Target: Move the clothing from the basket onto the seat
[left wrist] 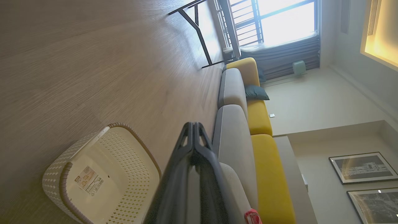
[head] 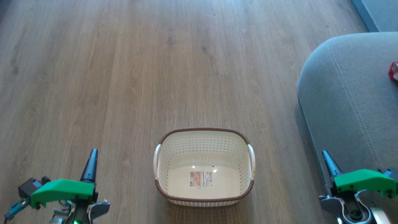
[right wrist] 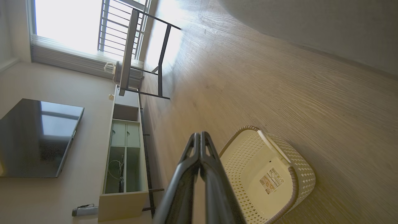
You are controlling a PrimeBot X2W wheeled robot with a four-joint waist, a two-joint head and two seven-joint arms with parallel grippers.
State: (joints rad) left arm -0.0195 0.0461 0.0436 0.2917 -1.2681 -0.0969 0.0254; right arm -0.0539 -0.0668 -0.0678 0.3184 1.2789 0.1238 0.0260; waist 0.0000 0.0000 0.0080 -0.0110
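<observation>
Lower left of the head view: left pincer, two long dark fingers pressed flat together with nothing between them, pointing up the picture above the wood floor. Shows in the left wrist view as one closed dark wedge. Middle, near the bottom edge: the basket, cream with a brown rim. Stands upright on the floor between the two pincers, touched by neither. Bare bottom in plain sight, a sticker label stuck to it, a white handle at either side. Lower right: right pincer, likewise clamped shut on nothing, tip up, in front of the seat's near edge. Right side: the seat, a big grey cushion with lines of pale stitching. Sits beside the basket, a strip of floor between them. Far right, cut by the picture's edge: the clothing, a small patch of red with a bit of white. Rests on top of the seat, well apart from the basket. Appears in the left wrist view too, red on the grey cushion at the bottom edge, with yellow back cushions just beyond.
</observation>
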